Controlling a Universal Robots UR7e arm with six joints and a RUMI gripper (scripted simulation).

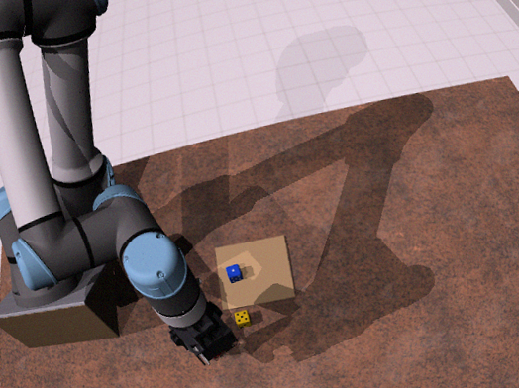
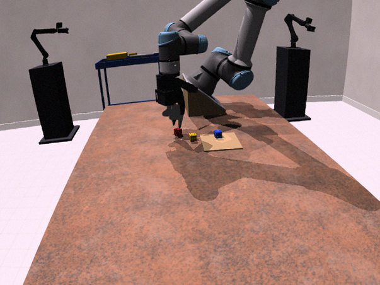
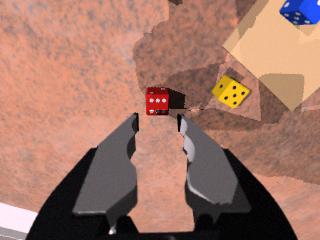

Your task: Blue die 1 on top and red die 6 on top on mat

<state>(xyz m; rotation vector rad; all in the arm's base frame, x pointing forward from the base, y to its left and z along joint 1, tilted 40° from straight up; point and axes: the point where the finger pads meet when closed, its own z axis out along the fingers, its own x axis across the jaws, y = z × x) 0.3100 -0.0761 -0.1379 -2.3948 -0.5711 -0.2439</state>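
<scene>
The red die (image 3: 157,101) (image 2: 177,132) lies on the brown table, off the mat, just past my fingertips; the face toward the wrist camera shows several white pips. My gripper (image 3: 158,114) (image 2: 178,123) (image 1: 208,348) is partly open and empty, low over the table right beside it; in the top view it hides the red die. The blue die (image 1: 233,273) (image 2: 217,133) (image 3: 301,11) sits flat on the tan mat (image 1: 268,268) (image 2: 226,142) (image 3: 270,45) with a single pip up. The yellow die (image 1: 241,318) (image 2: 193,136) (image 3: 231,92) lies just off the mat's edge, between the red die and the mat.
The arm's wedge-shaped base (image 1: 54,321) (image 2: 198,104) stands on the table behind the dice. Two black pedestals with camera arms (image 2: 51,98) (image 2: 291,80) flank the table. A blue bench (image 2: 128,60) stands at the back wall.
</scene>
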